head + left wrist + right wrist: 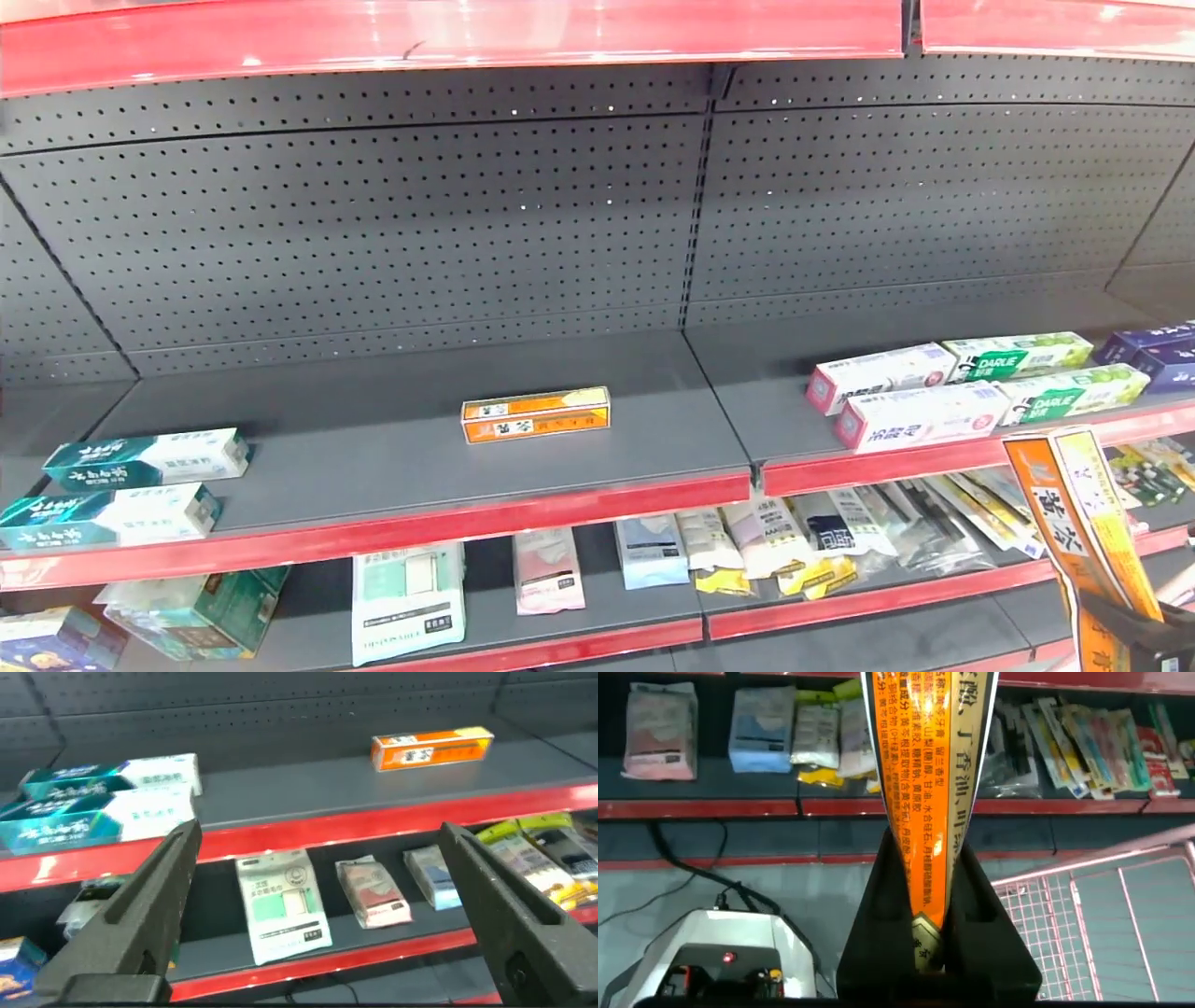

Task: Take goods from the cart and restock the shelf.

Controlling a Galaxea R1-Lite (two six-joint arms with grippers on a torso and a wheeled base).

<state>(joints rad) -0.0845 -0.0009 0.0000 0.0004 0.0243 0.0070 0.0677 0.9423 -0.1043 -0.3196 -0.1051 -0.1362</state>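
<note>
My right gripper (1116,621) at the lower right is shut on an orange and yellow toothpaste box (1083,513), which stands upright and slightly tilted in front of the shelves. In the right wrist view the same box (929,793) rises from between the fingers (882,910). A matching orange box (536,413) lies flat in the middle of the grey shelf (392,467). My left gripper (318,859) hangs open in front of the shelf's red front edge, with nothing between its fingers (154,896). The orange box on the shelf (432,748) lies beyond it.
Two teal and white boxes (140,485) lie at the shelf's left end. White, green and blue boxes (980,387) fill the right bay. Packets (408,597) lie on the lower shelf. A wire cart (1120,924) stands below the right gripper. The red upper shelf (448,33) overhangs.
</note>
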